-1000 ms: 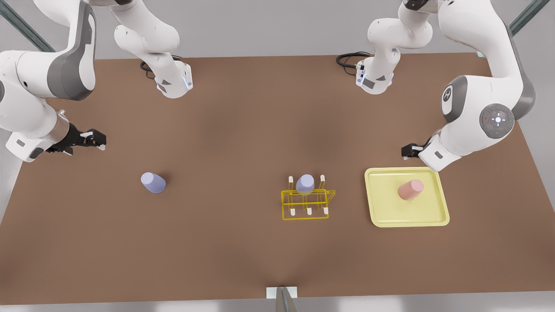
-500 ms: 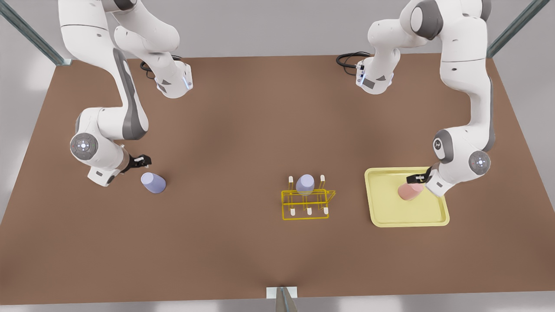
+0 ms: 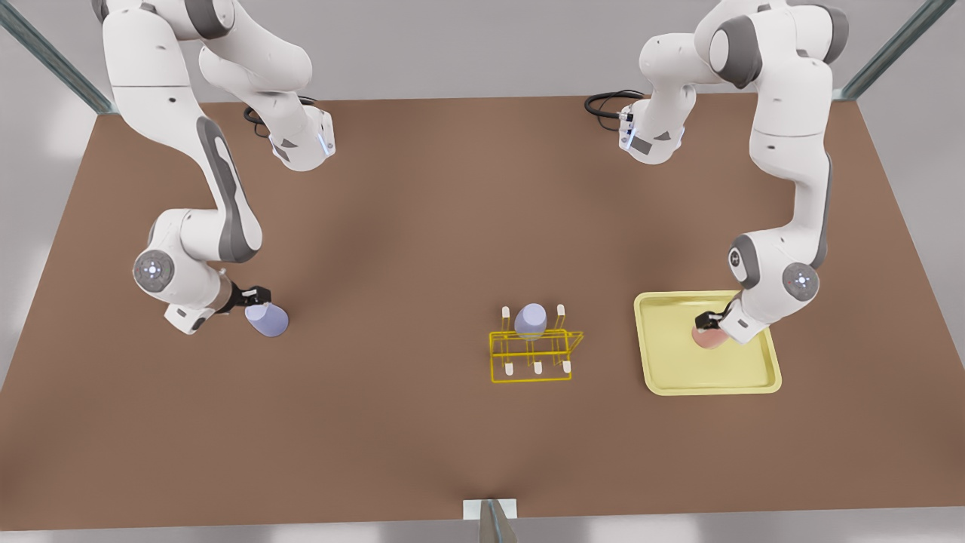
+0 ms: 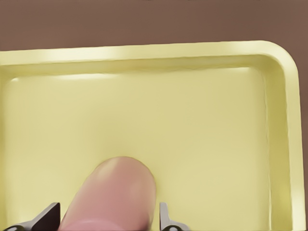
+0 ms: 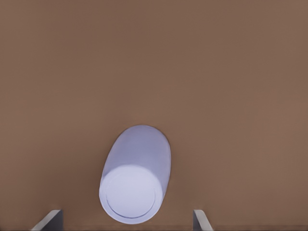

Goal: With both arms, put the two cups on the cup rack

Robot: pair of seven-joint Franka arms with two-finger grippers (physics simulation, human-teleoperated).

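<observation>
The left gripper [image 3: 707,322], fingers spread apart, straddles the matte pink tapered cup [image 3: 709,338] on the pale-yellow flat tray [image 3: 760,375]. The right gripper [image 3: 255,296], fingers wide open, hangs at the pale lavender tapered cup [image 3: 267,320] on the brown table [image 3: 422,226]. Between them stands the bright-yellow wire cup rack [image 3: 534,356], a second lavender cup [image 3: 531,320] on one peg.

Cup [image 3: 709,337] in tray [image 3: 754,381]; rack [image 3: 534,354] between; other cup [image 3: 267,320] on table [image 3: 422,226].
</observation>
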